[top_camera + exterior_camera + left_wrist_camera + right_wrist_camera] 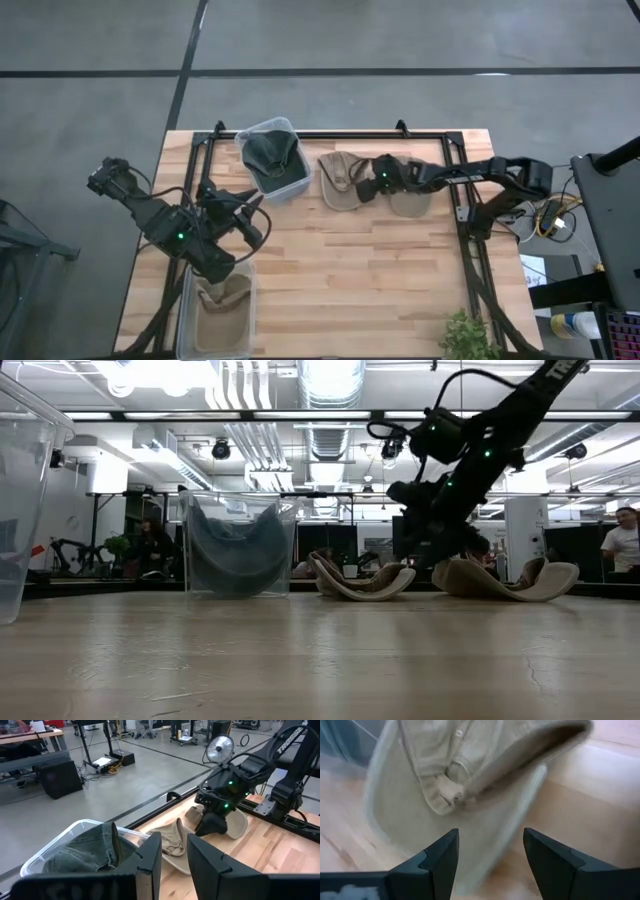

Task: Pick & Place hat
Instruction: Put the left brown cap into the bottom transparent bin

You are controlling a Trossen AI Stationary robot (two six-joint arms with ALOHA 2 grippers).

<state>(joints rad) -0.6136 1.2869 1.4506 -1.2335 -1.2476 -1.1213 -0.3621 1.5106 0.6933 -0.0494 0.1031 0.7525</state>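
A: Wooden table (350, 270) is seen from above; two tan hats lie at its far side, one hat (342, 180) beside a clear bin (272, 158).
B: Right gripper (371, 186)?
A: Poised over that hat, fingers spread apart, nothing clamped.
B: Left gripper (258, 214)?
A: Raised mid-table, fingers partly parted, nothing held.

COLOURS ON TABLE

Table (330, 270): pale wood planks w/ black frame rails. Two hats, left one (343, 180) and right one (410, 200), both tan/khaki. Clear bin (272, 155) w/ dark green hat (272, 152) inside. Second clear bin (218, 318) w/ tan hat (222, 305). Arms black w/ small green lights. Plant (466, 335) green. Floor grey.
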